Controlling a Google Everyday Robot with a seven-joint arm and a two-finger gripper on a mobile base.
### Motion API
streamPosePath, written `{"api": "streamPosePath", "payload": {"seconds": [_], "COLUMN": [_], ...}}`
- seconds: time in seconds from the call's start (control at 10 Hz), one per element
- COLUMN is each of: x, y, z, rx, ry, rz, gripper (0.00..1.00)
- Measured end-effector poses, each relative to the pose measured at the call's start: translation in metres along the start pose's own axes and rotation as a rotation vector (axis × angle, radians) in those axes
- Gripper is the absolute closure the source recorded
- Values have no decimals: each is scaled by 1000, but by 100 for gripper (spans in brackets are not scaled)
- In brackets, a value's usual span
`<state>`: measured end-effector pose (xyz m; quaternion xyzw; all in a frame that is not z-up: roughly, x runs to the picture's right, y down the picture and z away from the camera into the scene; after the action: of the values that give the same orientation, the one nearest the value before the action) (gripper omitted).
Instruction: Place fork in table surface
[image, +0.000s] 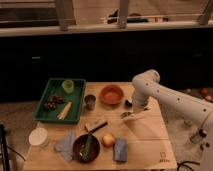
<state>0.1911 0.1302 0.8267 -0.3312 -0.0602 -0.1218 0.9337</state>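
Note:
The fork (126, 115) shows as a small thin dark item against the light tan wooden table surface (145, 137), right of centre and below the orange bowl (111, 94). My gripper (136, 109) hangs from the white arm (165, 97), which reaches in from the right. It is just above and to the right of the fork. I cannot tell whether it still touches the fork.
A green tray (44, 116) at the left holds a green cup, dark fruit and a yellow item. On the table are a metal cup (90, 101), brown bar (96, 125), apple (108, 140), blue sponge (120, 149), dark bowl with green stick (86, 147), grey cloth (65, 145) and white lid (38, 136).

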Motion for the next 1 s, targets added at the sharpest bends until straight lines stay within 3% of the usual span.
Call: {"api": "streamPosePath", "payload": {"seconds": [0.5, 1.0], "x": [-10, -20], "y": [4, 24], "z": [-39, -64], "rx": [25, -7], "ry": [2, 7], "rz": [-66, -189], "gripper": [100, 100]}}
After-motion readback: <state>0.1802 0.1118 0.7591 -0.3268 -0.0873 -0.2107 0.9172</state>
